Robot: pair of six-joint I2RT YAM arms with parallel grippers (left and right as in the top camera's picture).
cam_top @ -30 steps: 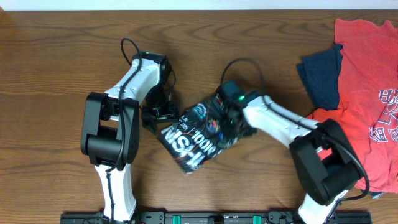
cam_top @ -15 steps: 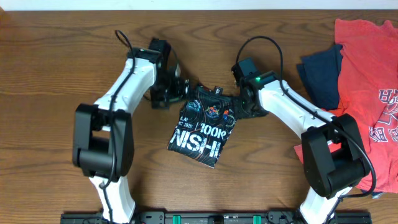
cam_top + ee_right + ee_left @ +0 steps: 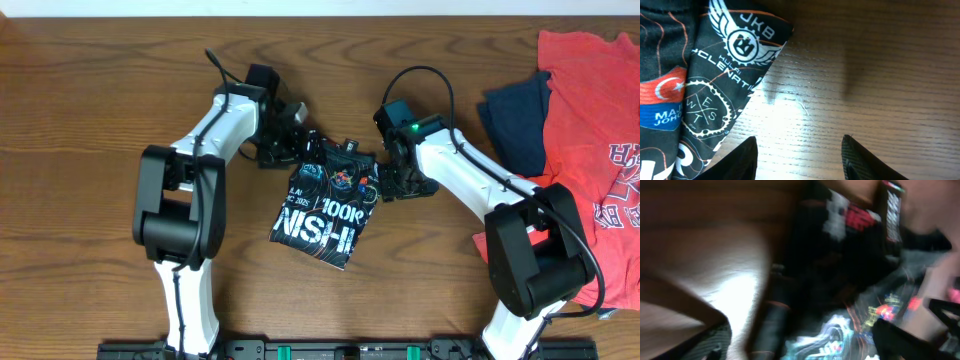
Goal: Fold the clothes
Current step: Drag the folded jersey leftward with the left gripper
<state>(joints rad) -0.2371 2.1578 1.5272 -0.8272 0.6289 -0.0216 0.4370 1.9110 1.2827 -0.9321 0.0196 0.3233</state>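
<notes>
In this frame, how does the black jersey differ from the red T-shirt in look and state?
The black jersey is dark with white lettering and thin orange lines; the red T-shirt is red with some lettering. The black jersey is folded into a compact packet mid-table; the red T-shirt lies loose and spread at the right edge, partly out of frame. Both rest on the wooden table.
</notes>
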